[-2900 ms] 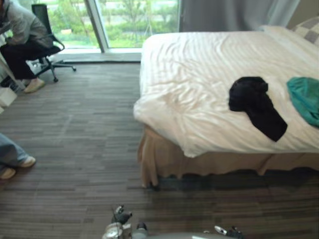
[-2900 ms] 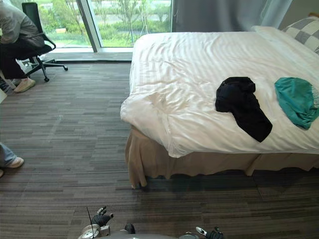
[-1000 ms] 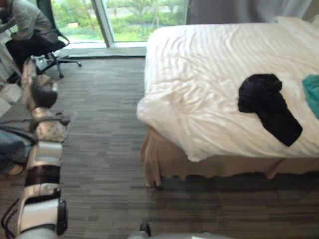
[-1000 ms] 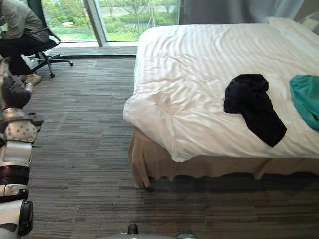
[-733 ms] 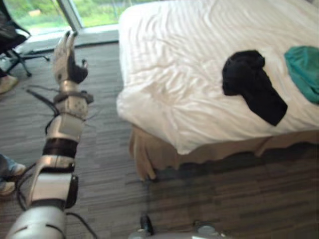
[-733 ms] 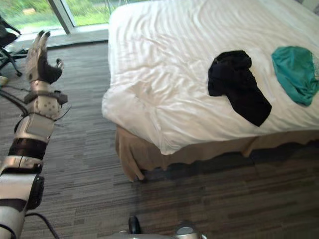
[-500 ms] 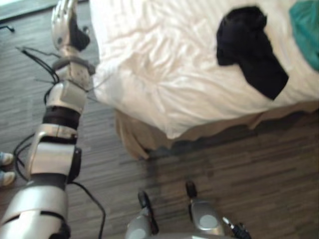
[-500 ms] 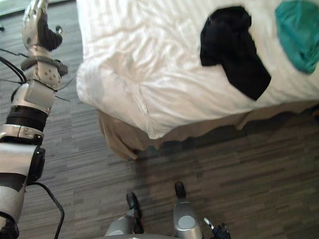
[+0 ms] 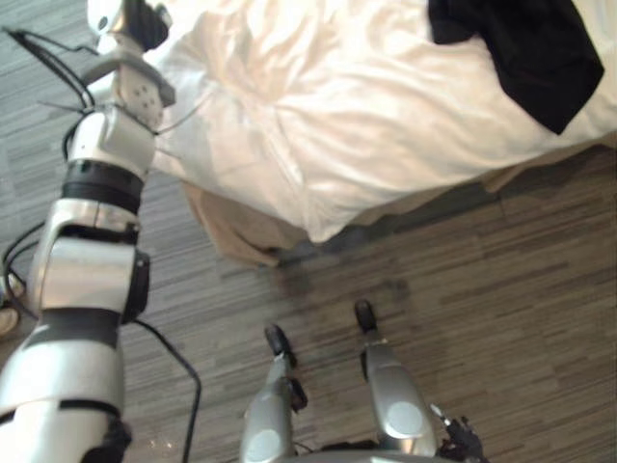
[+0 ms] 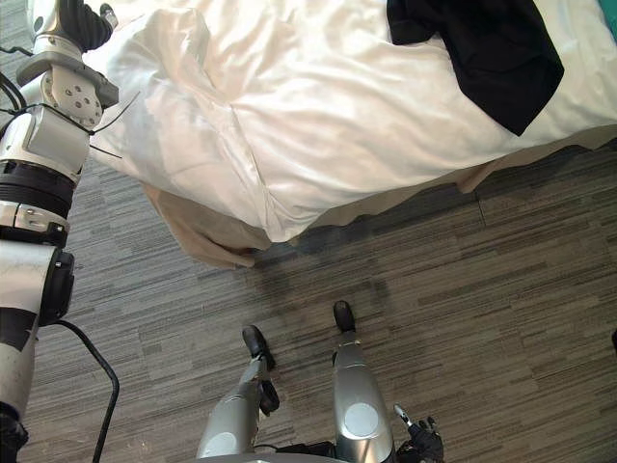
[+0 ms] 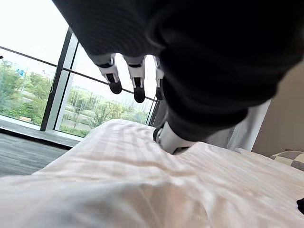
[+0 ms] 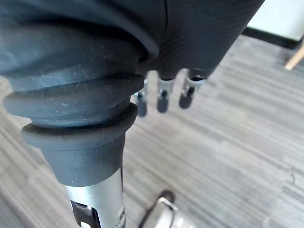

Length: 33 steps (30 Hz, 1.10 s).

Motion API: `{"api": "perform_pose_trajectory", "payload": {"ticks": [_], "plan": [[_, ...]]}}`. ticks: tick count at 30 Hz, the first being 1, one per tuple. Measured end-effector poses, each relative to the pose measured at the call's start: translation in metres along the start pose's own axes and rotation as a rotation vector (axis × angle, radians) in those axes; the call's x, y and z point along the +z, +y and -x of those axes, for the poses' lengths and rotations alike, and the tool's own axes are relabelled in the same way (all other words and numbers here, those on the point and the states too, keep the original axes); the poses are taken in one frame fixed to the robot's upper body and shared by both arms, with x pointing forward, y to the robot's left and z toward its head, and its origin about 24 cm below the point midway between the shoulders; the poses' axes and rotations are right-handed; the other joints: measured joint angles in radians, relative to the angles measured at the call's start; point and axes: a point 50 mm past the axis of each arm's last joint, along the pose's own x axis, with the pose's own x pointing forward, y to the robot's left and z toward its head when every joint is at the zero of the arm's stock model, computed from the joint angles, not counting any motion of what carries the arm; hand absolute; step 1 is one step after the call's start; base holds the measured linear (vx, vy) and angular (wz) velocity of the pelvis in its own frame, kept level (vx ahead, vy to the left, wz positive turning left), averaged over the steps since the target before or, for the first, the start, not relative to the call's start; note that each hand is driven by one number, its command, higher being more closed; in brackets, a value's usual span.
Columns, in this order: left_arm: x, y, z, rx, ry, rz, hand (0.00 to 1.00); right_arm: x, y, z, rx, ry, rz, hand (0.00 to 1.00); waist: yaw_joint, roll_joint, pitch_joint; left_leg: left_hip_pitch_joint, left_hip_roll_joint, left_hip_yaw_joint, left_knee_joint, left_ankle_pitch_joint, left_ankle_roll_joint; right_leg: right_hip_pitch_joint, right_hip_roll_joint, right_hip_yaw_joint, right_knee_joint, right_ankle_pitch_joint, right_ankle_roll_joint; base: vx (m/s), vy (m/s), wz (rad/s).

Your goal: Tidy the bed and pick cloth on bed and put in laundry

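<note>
At the far left, the left arm reaches up and forward, and the left robot hand [image 10: 69, 21] sits at the bed's [image 9: 318, 106] left edge, right by the rumpled white duvet. Its wrist view shows the fingers [image 11: 138, 89] held out nearly straight in a row with the thumb [image 11: 167, 138] apart below them. Nothing lies between them, so this robot hand is open and empty, with the striped duvet spreading out just past it. I cannot tell whether it touches the fabric. Beyond the bed in that view stands a tall window [image 11: 33, 90] with greenery outside, and a checked pillow [image 11: 290, 159] lies at the bed's far end. Under the duvet's drooping near corner, a tan skirt [image 9: 229, 230] hangs to the grey striped floor [image 10: 501, 289]. Further right and low in the head views, the right robot hand [image 10: 420, 447] hangs close to the robot's side, well apart from the bed. Its wrist view shows the fingers [image 12: 161, 99] loose and pointing down over bare floor, gripping nothing. At the right, the black cloth [image 9: 525, 43] lies crumpled on the duvet near the bed's front edge, one end trailing toward that edge, far from both robot hands.
</note>
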Motion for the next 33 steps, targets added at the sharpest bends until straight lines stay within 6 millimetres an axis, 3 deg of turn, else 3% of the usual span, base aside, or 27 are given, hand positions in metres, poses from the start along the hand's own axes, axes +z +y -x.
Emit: {"api": "perform_pose_trajectory", "payload": {"ticks": [2,3,7,17,24,27,29,31,32,33], "plan": [[-0.004,0.001,0.0,-0.02,0.012,-0.009,0.0,0.002,0.003,-0.001,0.008,-0.007,0.006,0.0,0.0,-0.001,0.007,-0.016,-0.002,0.012,0.0,0.0,0.0,-0.024,0.0,0.013,-0.001,0.007,0.003,-0.03,0.008,-0.21],[-0.007,0.003,0.0,-0.029,0.018,-0.018,1.0,0.005,0.006,-0.002,0.019,-0.012,0.015,0.0,0.0,-0.004,0.016,-0.026,-0.002,0.026,0.0,0.0,0.0,-0.039,0.002,0.028,-0.007,0.019,0.004,-0.05,0.013,-0.36],[-0.017,-0.002,0.002,-0.087,0.045,-0.056,1.0,0.016,0.021,-0.005,0.067,-0.048,0.033,0.0,-0.001,-0.018,0.04,-0.044,-0.001,0.065,0.0,0.0,0.0,-0.052,-0.001,0.068,-0.071,0.072,0.012,-0.04,0.021,-0.32],[-0.028,-0.002,0.006,-0.134,0.049,-0.063,1.0,0.027,0.031,-0.006,0.114,-0.092,0.083,0.0,0.002,-0.022,0.043,-0.053,0.003,0.104,-0.001,0.0,0.0,-0.058,0.002,0.097,-0.119,0.114,0.023,-0.02,0.004,-0.1],[-0.048,-0.032,0.029,-0.257,0.066,-0.072,1.0,0.029,0.032,-0.006,0.124,-0.095,0.117,0.0,-0.001,-0.025,0.041,0.012,0.005,0.105,0.0,0.0,0.0,0.02,0.0,0.089,-0.144,0.123,0.023,0.02,-0.006,0.0],[-0.052,-0.055,0.049,-0.326,0.024,-0.095,1.0,0.028,0.029,-0.007,0.117,-0.088,0.129,0.0,0.0,-0.02,0.025,0.035,0.003,0.076,0.0,0.0,0.0,0.068,-0.006,0.059,-0.163,0.123,0.023,0.01,-0.002,0.29],[-0.059,-0.076,0.074,-0.397,-0.002,-0.099,1.0,0.026,0.025,-0.007,0.104,-0.068,0.133,0.0,0.004,-0.015,0.009,0.057,0.006,0.05,0.0,0.0,0.0,0.108,-0.007,0.026,-0.169,0.123,0.022,0.0,-0.003,0.32],[-0.082,-0.105,0.119,-0.531,0.031,-0.106,1.0,0.022,0.018,-0.007,0.087,-0.051,0.171,0.0,0.031,-0.004,-0.043,0.083,0.003,0.045,0.0,0.0,0.0,0.136,-0.011,-0.003,-0.17,0.122,0.021,0.0,0.008,0.12],[-0.088,-0.11,0.129,-0.561,0.045,-0.107,1.0,0.022,0.016,-0.007,0.083,-0.05,0.177,0.0,0.033,0.001,-0.052,0.086,0.001,0.04,0.0,0.0,0.0,0.142,-0.013,-0.012,-0.17,0.12,0.018,-0.01,0.013,0.23],[-0.097,-0.118,0.145,-0.608,0.074,-0.11,0.0,0.021,0.012,-0.007,0.075,-0.047,0.183,0.0,0.036,0.012,-0.06,0.097,-0.001,0.024,0.0,0.0,0.0,0.163,-0.014,-0.029,-0.171,0.117,0.015,-0.02,0.01,0.34]]}}
